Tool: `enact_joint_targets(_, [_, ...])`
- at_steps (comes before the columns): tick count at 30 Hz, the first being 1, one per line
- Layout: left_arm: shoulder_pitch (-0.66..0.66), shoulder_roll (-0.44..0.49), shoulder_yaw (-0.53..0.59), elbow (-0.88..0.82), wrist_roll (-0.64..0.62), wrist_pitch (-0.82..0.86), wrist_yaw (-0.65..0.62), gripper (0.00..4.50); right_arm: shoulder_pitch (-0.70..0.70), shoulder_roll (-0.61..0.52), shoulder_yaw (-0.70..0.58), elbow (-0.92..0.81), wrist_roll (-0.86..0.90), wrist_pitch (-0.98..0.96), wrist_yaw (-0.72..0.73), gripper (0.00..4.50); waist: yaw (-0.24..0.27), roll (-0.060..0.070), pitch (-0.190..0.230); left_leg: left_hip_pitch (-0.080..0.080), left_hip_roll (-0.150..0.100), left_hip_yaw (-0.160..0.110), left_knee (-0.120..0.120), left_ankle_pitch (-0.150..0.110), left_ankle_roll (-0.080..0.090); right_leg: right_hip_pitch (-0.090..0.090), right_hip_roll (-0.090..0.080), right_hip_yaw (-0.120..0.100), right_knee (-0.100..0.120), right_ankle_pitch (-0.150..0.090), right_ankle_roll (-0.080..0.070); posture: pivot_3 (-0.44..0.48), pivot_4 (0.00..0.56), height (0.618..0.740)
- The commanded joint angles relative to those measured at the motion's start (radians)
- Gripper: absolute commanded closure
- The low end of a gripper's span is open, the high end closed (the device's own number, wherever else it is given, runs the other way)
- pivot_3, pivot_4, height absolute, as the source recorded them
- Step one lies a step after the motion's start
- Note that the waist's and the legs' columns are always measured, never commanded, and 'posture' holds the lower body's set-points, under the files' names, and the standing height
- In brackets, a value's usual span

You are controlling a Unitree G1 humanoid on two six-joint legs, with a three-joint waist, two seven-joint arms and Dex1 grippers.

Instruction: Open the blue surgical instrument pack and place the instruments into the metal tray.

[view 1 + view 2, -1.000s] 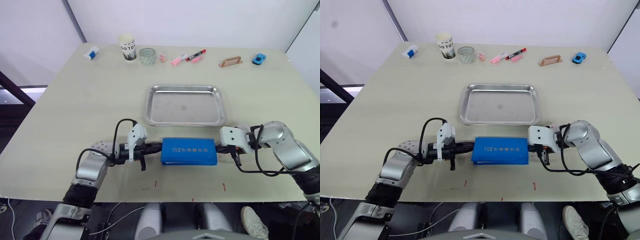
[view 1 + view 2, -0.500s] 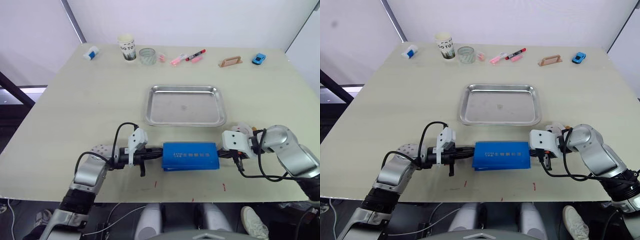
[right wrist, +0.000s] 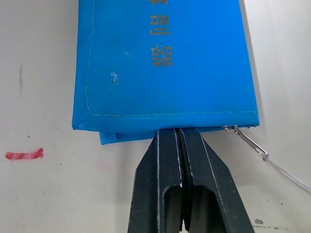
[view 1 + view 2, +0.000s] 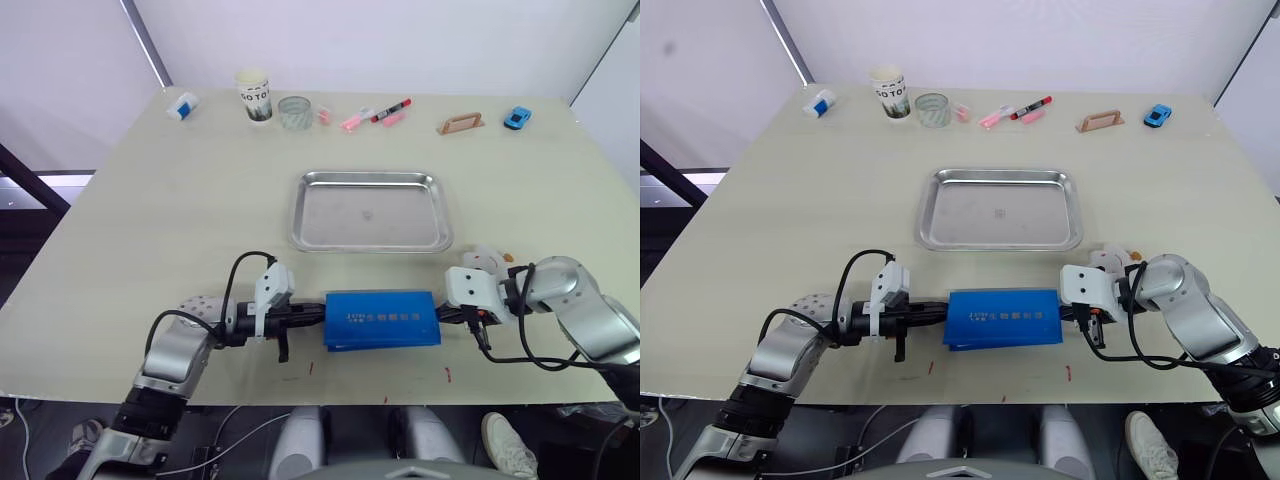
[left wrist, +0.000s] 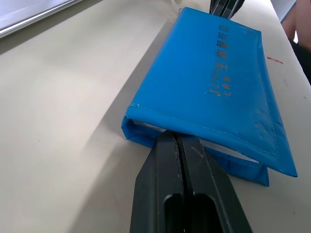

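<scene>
Head cam, L/R eye: blue surgical instrument pack (image 4: 381, 319) lay flat and still zipped on the table (image 4: 150, 220), near the front edge, just short of the metal tray (image 4: 370, 210), which was empty. Left gripper (image 4: 318, 310) met the pack's left short end, right gripper (image 4: 441, 315) its right short end, both arms low on the tabletop. Along the far edge, well apart: paper cup (image 4: 254, 94), glass (image 4: 295, 112), marker pens (image 4: 375, 115), blue toy car (image 4: 517, 118). No instruments visible; presumably inside the pack.

L wrist cam: both fingers (image 5: 167, 174) pressed together with no gap, tips at the pack's end seam between top and bottom layers. Whether any fabric was pinched couldn't be told, since the tips disappeared under the cover's edge.

R wrist cam: fingers (image 3: 167, 165) likewise fully closed, tips butted against the pack's end under the top flap. Zip pull (image 3: 245, 139) with its white cord lay just beside the fingers, not between them.

Risks, as judged: neither gripper had the zip pull, so pulling apart would prob. just drag or slide the pack, not open it. If the grips are only on fabric edge, they may slip off. Pack sat close to the front edge, so a tug toward the robot could tip it off the table.
</scene>
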Motion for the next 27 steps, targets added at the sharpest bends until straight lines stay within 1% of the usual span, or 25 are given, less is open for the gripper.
enact_joint_targets(1, [0.018, -0.016, -0.044, -0.016, -0.001, 0.003, -0.005, 4.48, 0.014, 0.011, 0.007, -0.011, 0.022, -0.024, 0.001, 4.5, 0.0, 0.0, 0.0, 0.0, 0.0, 0.0, 0.0, 0.0, 0.0, 0.0, 0.0, 0.0, 0.0, 0.0, 0.0, 0.0, 0.15, 0.74])
enact_joint_targets(6, [0.02, -0.014, -0.038, -0.007, 0.004, -0.012, 0.0, 4.48, 0.016, 0.013, 0.0, -0.009, 0.031, -0.02, -0.005, 4.5, 0.0, 0.0, -0.001, 0.0, 0.0, 0.0, 0.0, 0.0, 0.0, 0.0, 0.0, 0.0, 0.0, 0.0, 0.0, 0.0, 0.15, 0.74])
enact_joint_targets(12, [0.019, -0.015, -0.045, -0.021, -0.003, -0.004, -0.005, 4.48, 0.026, 0.018, -0.006, -0.046, 0.062, 0.002, -0.001, 4.5, 0.0, 0.0, -0.001, 0.0, 0.0, 0.0, 0.0, 0.0, 0.0, 0.0, 0.0, 0.0, 0.0, 0.0, 0.0, 0.0, 0.15, 0.74])
enact_joint_targets(18, [0.015, -0.015, -0.037, -0.017, 0.008, -0.008, 0.015, 4.48, 0.035, 0.013, -0.021, -0.019, 0.043, -0.023, -0.024, 4.5, 0.0, 0.0, -0.001, 0.0, 0.0, 0.0, 0.0, 0.0, 0.0, 0.0, 0.0, 0.0, 0.0, 0.0, 0.0, 0.0, 0.15, 0.74])
enact_joint_targets(20, [0.018, -0.015, -0.007, 0.005, 0.002, -0.038, 0.02, 4.48, 0.05, 0.005, -0.053, -0.011, 0.059, -0.021, -0.034, 4.5, 0.001, 0.0, -0.001, 0.0, 0.0, 0.0, 0.0, 0.0, 0.0, 0.0, 0.0, 0.0, 0.0, 0.0, 0.0, 0.0, 0.15, 0.74])
enact_joint_targets(23, [0.027, -0.026, 0.057, 0.013, -0.055, -0.044, 0.02, 4.48, 0.092, -0.02, -0.099, -0.021, 0.099, -0.023, -0.023, 4.5, 0.001, 0.0, -0.001, 0.0, 0.0, 0.0, 0.0, 0.0, 0.0, 0.0, 0.0, 0.0, 0.0, 0.0, 0.0, 0.0, 0.15, 0.74])
enact_joint_targets(27, [0.072, 0.039, 0.153, 0.032, -0.141, -0.042, -0.076, 4.48, 0.189, -0.024, -0.251, -0.021, 0.205, -0.047, -0.04, 4.5, -0.002, 0.0, 0.0, -0.001, 0.0, 0.0, 0.0, 0.0, 0.0, 0.0, 0.0, 0.0, 0.0, 0.0, 0.0, 0.0, 0.15, 0.74])
